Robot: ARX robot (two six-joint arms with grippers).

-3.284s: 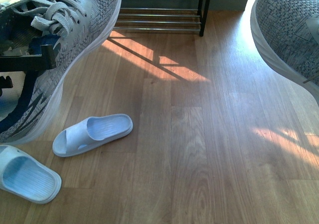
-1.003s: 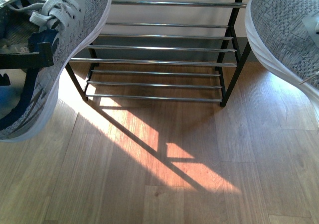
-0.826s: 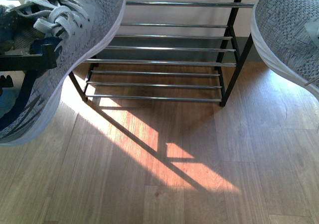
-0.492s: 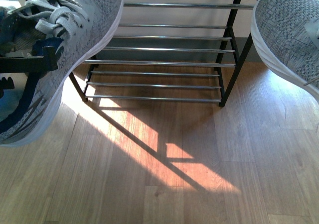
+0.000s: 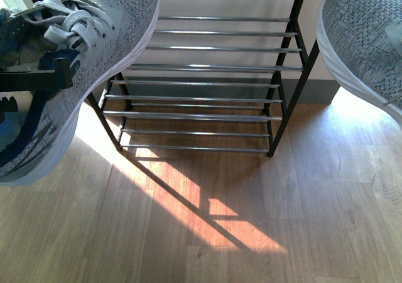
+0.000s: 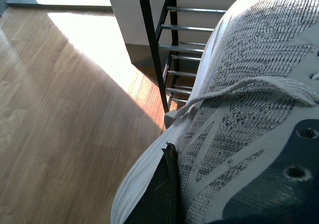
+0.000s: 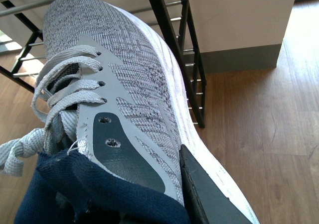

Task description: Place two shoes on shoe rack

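Note:
I hold both grey knit sneakers in the air in front of the shoe rack [image 5: 201,97], a black frame with chrome bars. The left sneaker [image 5: 94,38] hangs toe-up at the left of the front view, with my left gripper [image 5: 59,69] shut on its collar; the outer finger [image 6: 164,189] presses its side [image 6: 249,109]. The right sneaker [image 5: 364,38] hangs at the right edge, clear of the rack. My right gripper is shut on that sneaker [image 7: 134,84], its outer finger [image 7: 204,194] against the sole wall. The rack's post [image 7: 174,50] stands just beyond its toe.
Wood floor [image 5: 207,233] with a sunlit patch lies before the rack. A pale wall with a dark baseboard [image 7: 239,59] stands behind it. The rack's left post [image 6: 152,50] is close to the left sneaker's toe.
The rack has come nearer, now sits lower in the front view, and a higher bar shows at the top. The pale slippers have left the view. Both sneakers stay gripped.

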